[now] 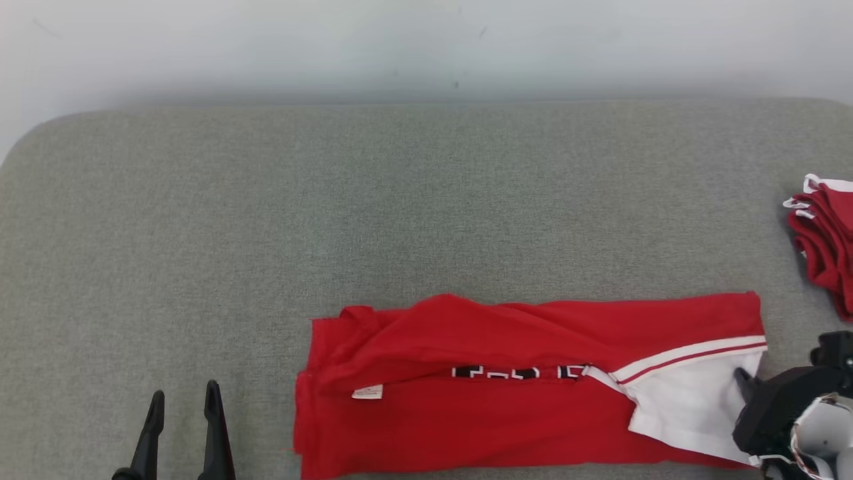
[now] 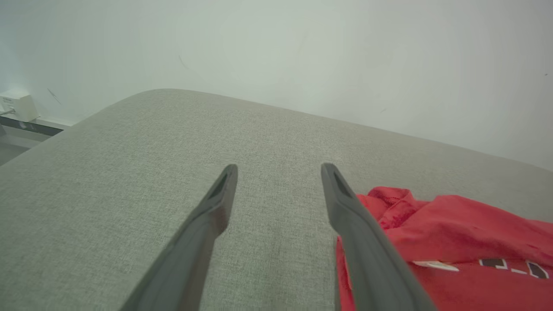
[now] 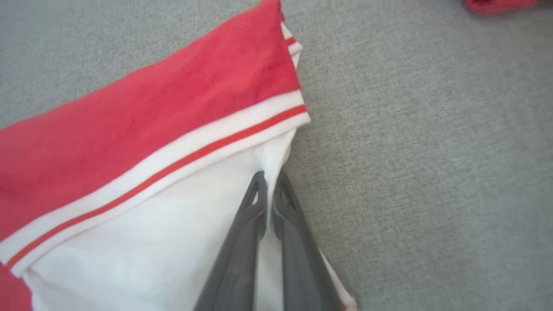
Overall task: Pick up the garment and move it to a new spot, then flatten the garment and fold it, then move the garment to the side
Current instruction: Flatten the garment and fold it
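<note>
Your right gripper (image 3: 270,178) is pinched tight on the white edge of the garment (image 1: 466,413), at its right-hand end. You'll find your left gripper (image 1: 184,399) with fingers spread wide and nothing between them, near the garment's other end. That red garment lies in a long band across the near part of the grey padded surface (image 1: 400,200).
</note>
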Robot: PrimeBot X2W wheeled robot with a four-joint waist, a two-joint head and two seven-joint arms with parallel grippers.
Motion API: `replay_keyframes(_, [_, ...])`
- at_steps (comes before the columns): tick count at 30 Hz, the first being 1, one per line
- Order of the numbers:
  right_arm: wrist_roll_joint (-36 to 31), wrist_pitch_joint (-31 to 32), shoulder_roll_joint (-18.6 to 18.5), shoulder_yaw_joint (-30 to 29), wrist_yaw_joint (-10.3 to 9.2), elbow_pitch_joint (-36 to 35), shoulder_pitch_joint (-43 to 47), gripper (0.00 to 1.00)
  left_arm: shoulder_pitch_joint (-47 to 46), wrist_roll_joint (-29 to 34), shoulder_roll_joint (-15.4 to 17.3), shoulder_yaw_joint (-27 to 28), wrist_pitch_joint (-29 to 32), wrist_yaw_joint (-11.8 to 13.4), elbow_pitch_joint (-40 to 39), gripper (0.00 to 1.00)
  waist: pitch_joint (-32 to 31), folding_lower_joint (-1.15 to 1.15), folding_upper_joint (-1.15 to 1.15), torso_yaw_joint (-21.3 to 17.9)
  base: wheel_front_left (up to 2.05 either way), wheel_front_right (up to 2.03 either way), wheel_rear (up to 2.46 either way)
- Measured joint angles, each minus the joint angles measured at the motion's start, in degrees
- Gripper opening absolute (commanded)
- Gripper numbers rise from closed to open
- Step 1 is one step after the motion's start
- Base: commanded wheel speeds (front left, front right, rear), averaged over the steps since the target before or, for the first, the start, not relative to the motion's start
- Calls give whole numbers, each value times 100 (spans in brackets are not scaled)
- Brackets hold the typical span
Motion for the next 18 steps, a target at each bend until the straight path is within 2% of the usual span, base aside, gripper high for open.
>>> replay_keyframes(12, [-296, 101, -216, -715, 0, -1069, 268, 0, 167, -116, -2, -44, 0, 62, 15, 100, -221, 0, 0, -376, 0, 0, 0])
replay_keyframes(18, [-400, 214, -349, -870, 0, -1514, 288, 0, 177, -156, -2, -77, 0, 104, 35, 100, -321, 0, 0, -548, 0, 0, 0])
